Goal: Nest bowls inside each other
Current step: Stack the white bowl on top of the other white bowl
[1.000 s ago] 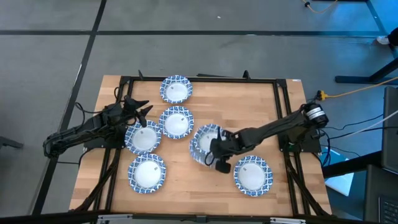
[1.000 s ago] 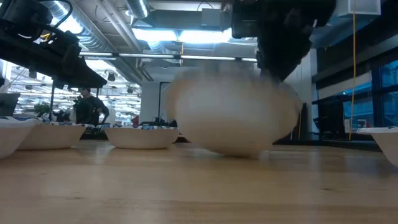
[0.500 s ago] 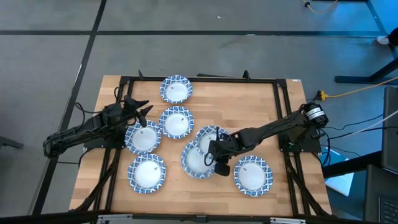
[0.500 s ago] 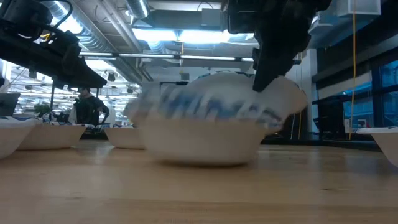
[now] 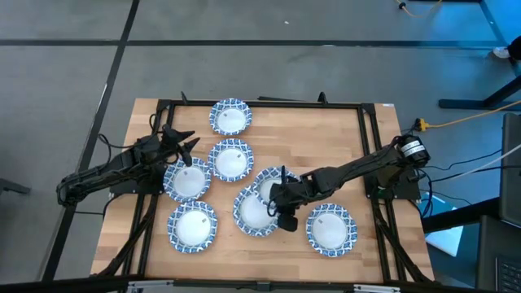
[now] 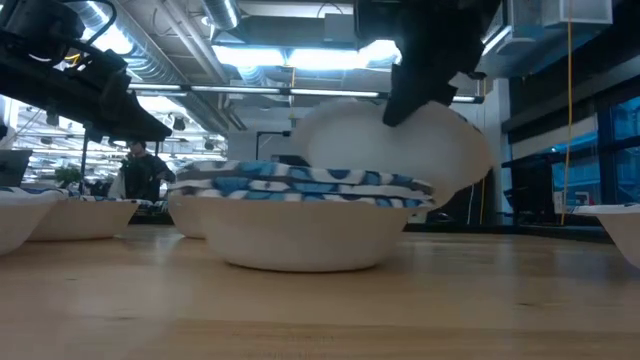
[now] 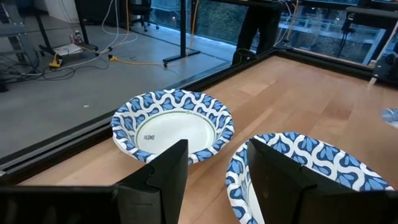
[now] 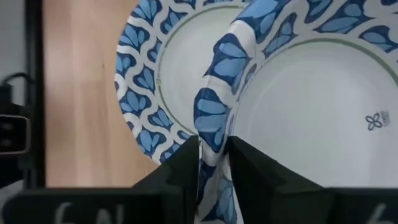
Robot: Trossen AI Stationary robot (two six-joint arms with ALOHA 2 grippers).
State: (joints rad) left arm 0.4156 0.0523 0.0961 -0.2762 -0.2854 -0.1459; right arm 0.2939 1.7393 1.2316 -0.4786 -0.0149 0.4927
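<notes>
Right claw (image 5: 282,205) sat near the middle of the surface (image 5: 350,146), its two fingers (image 8: 186,163) narrowly parted with the patterned rim of a tilted bowl (image 5: 271,184) between them; in the right wrist view the rim stood in the slot between the pads, though whether they were gripping or merely straddling it could not be told. That bowl leaned, its raised edge up in the low view, partly overlapping a second bowl (image 5: 253,210) lying flat just nearer and to the left. Five more bowls lay singly: one to the right (image 5: 330,227), and four on the left half (image 5: 230,159). Left claw (image 5: 184,144) waited over the left edge, fingers partly open and empty, beside another bowl (image 5: 188,179).

To do this step well, the tilted bowl would probably need to be centred over the flat one before release, then lowered level so the rims seat evenly. Letting go while it leans risks it sliding off or wedging crooked.
</notes>
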